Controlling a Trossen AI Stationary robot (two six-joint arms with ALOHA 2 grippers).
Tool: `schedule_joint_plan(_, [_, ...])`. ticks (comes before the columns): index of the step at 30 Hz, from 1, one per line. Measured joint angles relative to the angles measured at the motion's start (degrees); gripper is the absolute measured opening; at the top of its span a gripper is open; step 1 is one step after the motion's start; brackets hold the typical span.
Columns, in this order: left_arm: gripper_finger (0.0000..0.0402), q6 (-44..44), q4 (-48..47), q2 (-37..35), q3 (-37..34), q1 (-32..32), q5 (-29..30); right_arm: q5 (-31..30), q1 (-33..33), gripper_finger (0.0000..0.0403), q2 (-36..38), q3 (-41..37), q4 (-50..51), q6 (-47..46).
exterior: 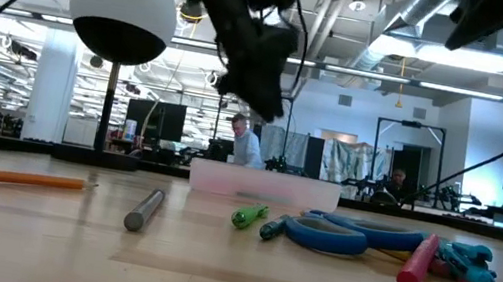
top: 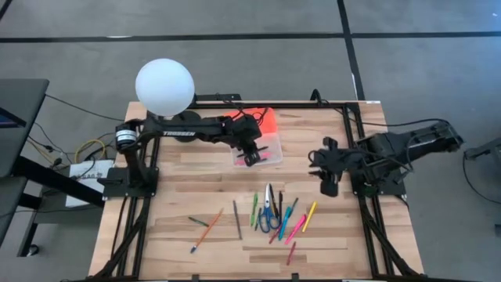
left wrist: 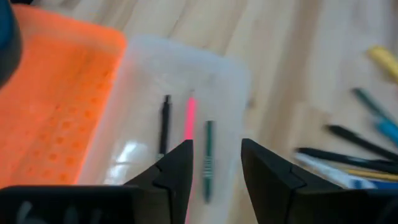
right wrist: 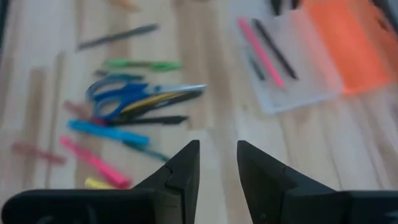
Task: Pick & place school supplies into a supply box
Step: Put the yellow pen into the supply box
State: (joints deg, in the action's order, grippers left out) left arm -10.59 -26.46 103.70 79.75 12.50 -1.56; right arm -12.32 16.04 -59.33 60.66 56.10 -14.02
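Three thin pens [left wrist: 189,121] in clear plastic box [left wrist: 230,81], ribbed orange lid [left wrist: 56,106], left pincer [left wrist: 214,168] seemingly apart, empty.

Left gripper [top: 250,157] hangs over the open supply box [top: 270,150], blocking access from above. Scissors [top: 268,213] and pens crowd table centre. Bare wood between box and scissors. Globe lamp [top: 164,86] stands at far-left corner.
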Motion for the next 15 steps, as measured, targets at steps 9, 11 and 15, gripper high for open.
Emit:
schedule_joint_plan(9, [0.013,-3.52,-5.74,-7.72,0.02,-9.85,10.39,3.51,5.57,0.01,-3.92,-0.02,0.12,3.87])
schedule_joint_plan(11, [0.013,-5.08,-7.71,-8.75,0.02,-12.3,13.35,4.32,7.1,0.01,-6.46,-0.02,0.1,4.96])
schedule_joint_plan(15, [0.013,-8.78,-13.01,-9.77,0.02,-16.98,20.22,5.4,10.11,0.01,-12.3,-0.02,0.23,8.17])
